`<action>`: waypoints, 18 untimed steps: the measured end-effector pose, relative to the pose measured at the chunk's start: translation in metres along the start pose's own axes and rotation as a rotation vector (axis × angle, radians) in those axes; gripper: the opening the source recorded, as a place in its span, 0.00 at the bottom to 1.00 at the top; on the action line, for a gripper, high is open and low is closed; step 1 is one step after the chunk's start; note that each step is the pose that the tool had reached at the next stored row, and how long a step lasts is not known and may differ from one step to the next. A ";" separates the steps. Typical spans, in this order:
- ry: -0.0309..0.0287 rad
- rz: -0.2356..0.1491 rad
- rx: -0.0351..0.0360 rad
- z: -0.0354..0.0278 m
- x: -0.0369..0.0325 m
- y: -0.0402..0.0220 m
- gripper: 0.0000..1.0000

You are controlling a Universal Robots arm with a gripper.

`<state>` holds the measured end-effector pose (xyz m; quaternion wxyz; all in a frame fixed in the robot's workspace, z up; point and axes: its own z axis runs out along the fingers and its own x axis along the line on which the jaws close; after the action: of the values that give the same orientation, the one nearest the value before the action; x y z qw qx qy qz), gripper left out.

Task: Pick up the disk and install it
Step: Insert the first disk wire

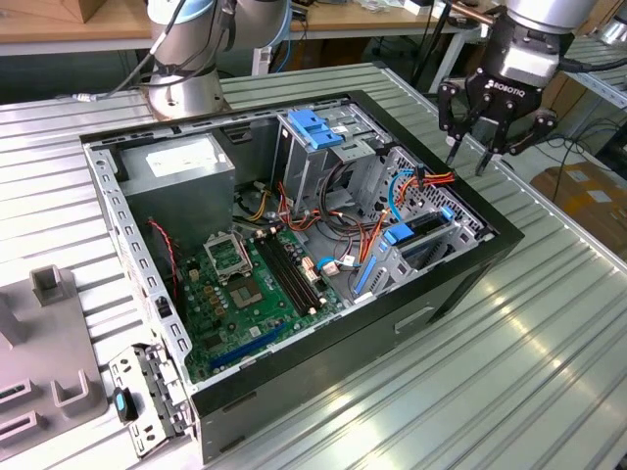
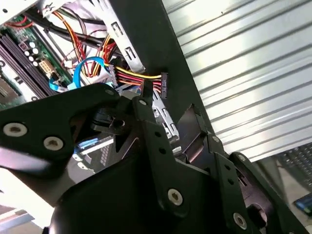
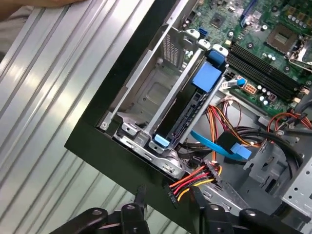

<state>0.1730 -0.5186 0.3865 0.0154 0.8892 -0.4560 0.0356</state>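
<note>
gripper [image 1: 490, 155]: fingers partly open, empty, at the exterior view's upper right | disk [image 1: 402, 236]: on edge in case [image 1: 323, 370] bay, below-left of fingers | long axis: lower left to upper right

Ribbed metal table [image 1: 549, 323], wooden benches [image 1: 59, 24] behind

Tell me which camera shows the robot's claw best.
The exterior view: the whole claw hangs open above the edge of the computer case. Both wrist views show parts of its black fingers up close.
</note>
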 end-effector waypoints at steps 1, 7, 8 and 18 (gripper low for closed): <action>-0.0002 -0.025 0.0020 0.0003 0.0000 0.0000 0.48; -0.0011 -0.180 0.0141 0.0041 -0.0003 0.0000 0.48; -0.0011 -0.199 0.0155 0.0047 -0.0004 0.0000 0.48; -0.0029 -0.471 0.0368 0.0185 -0.0016 0.0003 0.48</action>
<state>0.1727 -0.5186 0.3679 0.0064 0.9711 -0.2354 0.0380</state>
